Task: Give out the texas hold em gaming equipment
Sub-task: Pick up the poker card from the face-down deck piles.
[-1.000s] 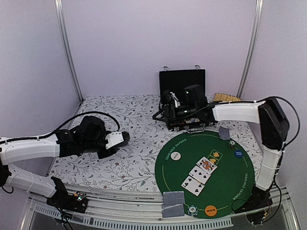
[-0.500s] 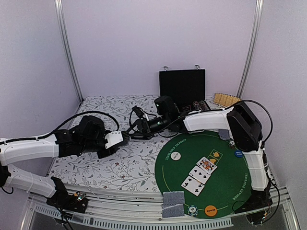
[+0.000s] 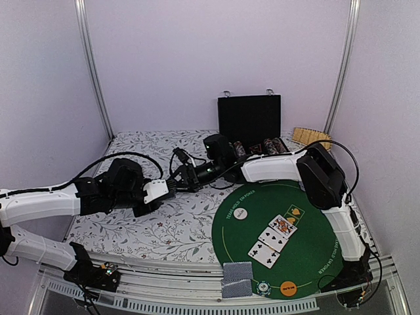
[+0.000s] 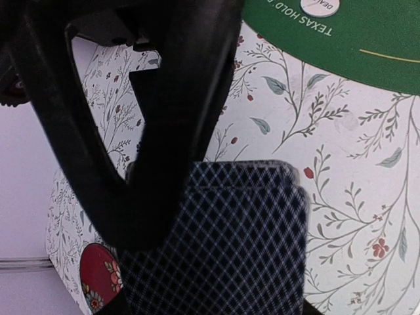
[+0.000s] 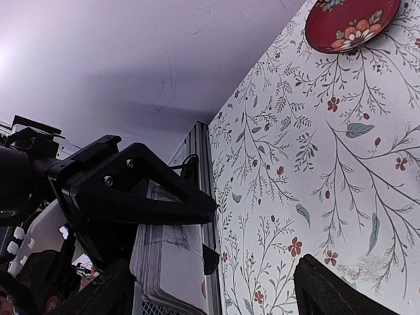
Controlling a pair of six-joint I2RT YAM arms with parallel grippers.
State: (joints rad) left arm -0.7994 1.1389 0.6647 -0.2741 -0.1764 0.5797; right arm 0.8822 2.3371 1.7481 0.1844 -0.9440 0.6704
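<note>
overhead view of a table under a floral cloth (image 3: 164, 230), with two white robot arms meeting just left of centre. the left arm lies low, its forearm running level from the left edge toward the middle. its left gripper (image 3: 167, 188) is clamped tight on a deck of playing cards (image 4: 223, 243); the wrist camera shows the blue-grey crosshatched back filling the lower frame, pinched by one thick black finger (image 4: 164, 131).

the right arm rises from its base at the near right corner, bends at a raised elbow, and stretches its forearm far to the left across the table. the right gripper (image 3: 177, 178) ends just beside the left one, facing it. its jaws are spread wide and grasp nothing; in its own camera the held deck sits straight ahead, seen edge-on.

a round green felt mat (image 3: 315, 243) lies on the right. on it are three face-up cards (image 3: 272, 239) in a diagonal row, a white disc (image 3: 241, 213), and at the near edge two face-down cards (image 3: 237, 279), a striped chip (image 3: 263, 287) and an orange disc (image 3: 287, 287). an open black case (image 3: 249, 118) stands at the back. a red dish (image 5: 351, 23) rests on the cloth.
</note>
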